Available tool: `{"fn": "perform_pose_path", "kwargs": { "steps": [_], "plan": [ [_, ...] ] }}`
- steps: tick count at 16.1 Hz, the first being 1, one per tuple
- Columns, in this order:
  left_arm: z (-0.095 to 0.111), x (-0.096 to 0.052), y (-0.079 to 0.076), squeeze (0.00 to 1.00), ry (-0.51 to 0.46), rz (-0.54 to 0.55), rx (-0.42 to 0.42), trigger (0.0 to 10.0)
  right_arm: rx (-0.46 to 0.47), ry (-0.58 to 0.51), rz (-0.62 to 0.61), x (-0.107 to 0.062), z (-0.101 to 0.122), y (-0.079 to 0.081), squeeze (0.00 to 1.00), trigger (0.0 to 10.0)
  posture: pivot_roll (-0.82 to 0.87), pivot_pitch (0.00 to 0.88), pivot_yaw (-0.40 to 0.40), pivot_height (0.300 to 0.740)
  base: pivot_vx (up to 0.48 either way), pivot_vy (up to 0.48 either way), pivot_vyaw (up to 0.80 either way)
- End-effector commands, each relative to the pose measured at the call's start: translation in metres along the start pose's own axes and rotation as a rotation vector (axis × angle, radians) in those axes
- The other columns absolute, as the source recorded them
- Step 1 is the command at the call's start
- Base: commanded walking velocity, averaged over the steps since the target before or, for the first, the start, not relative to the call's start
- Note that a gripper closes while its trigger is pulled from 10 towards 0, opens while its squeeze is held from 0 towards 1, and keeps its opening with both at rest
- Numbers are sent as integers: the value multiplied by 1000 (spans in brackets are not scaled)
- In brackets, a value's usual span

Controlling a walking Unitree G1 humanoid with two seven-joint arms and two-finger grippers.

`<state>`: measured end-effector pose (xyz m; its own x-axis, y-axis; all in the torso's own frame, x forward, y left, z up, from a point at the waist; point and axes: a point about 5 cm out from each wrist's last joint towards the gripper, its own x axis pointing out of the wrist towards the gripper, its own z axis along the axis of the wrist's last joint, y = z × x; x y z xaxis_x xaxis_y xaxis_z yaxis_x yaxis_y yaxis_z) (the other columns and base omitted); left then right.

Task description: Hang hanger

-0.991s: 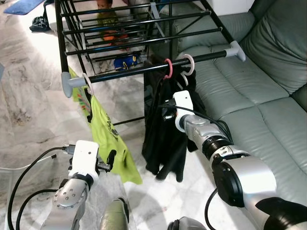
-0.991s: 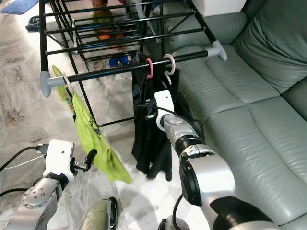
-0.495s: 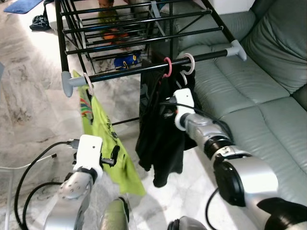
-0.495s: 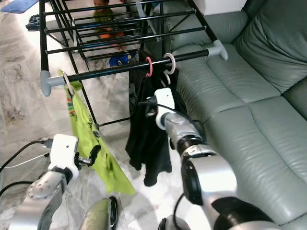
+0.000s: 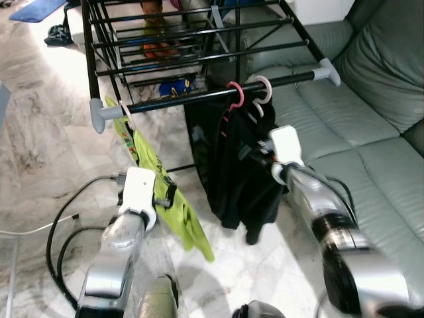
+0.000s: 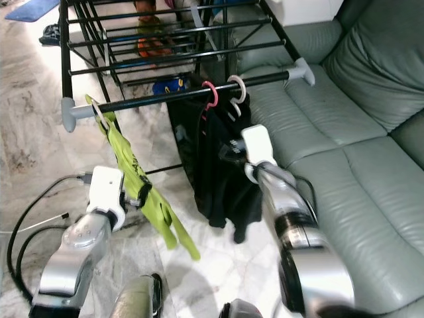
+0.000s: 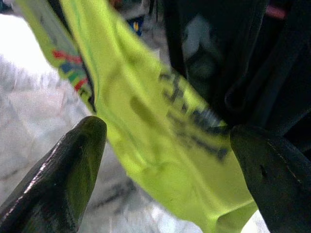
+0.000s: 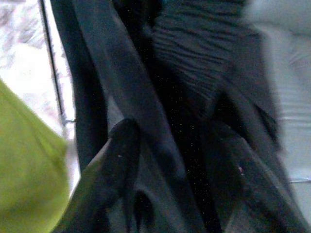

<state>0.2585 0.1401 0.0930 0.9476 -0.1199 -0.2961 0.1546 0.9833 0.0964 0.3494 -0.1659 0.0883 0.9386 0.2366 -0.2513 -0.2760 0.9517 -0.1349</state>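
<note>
Green shirt (image 5: 162,199) swung rightward (toward sofa (image 5: 344,126))

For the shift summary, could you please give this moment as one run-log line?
left end effector: open, at green shirt | right end effector: open, at black garments | pink hanger, white hanger: on rail

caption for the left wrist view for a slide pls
Left gripper, fingers apart, facing a lime-green shirt hanging beside dark garments.

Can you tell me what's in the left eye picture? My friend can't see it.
Clothes hang on a black rail beside a green sofa: a lime-green shirt and dark clothes. The left gripper is against the shirt and the right gripper against the dark clothes.
</note>
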Motion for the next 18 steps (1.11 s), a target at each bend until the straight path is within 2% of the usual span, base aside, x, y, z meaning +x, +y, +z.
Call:
{"fn": "perform_pose_path", "kwargs": {
  "steps": [1, 2, 3, 4, 8, 10, 13, 18],
  "plan": [
    [-4, 1, 4, 0, 8, 18, -1, 10000, 2, -42, -23, -6, 6, -3, 1000, 10000, 68, 33, -20, 740, 0, 0, 0],
    [-3, 2, 4, 0, 6, 21, -3, 10000, 18, -56, -21, -9, 6, -2, 1000, 10000, 57, 27, -21, 740, 0, 0, 0],
    [-4, 2, 7, 0, -5, 32, -7, 10000, -32, -151, -20, -26, 7, 1, 1000, 10000, 45, 15, -17, 740, 0, 0, 0],
    [-5, 2, 7, 0, -8, 35, -15, 10000, 23, -153, -52, -32, 3, 0, 1000, 10000, 32, 2, -11, 740, 0, 0, 0],
    [-15, -1, 1, 0, -27, -19, -36, 10000, 4, -200, -132, -73, -10, 11, 1000, 10000, 8, 0, 7, 740, 0, 0, 0],
    [-17, -3, 0, 0, -43, -39, -49, 10000, -4, -194, -192, -91, -20, 9, 1000, 10000, 4, 0, 14, 740, 0, 0, 0],
    [-17, -6, 0, 0, -85, -64, -49, 10000, 45, -117, -261, -116, -42, 7, 1000, 10000, -6, 0, 19, 740, 0, 0, 0],
    [-17, -6, 0, 0, -96, -67, -47, 10000, 48, -102, -270, -120, -42, 9, 1000, 10000, -6, 0, 19, 740, 0, 0, 0]
  ]
}}
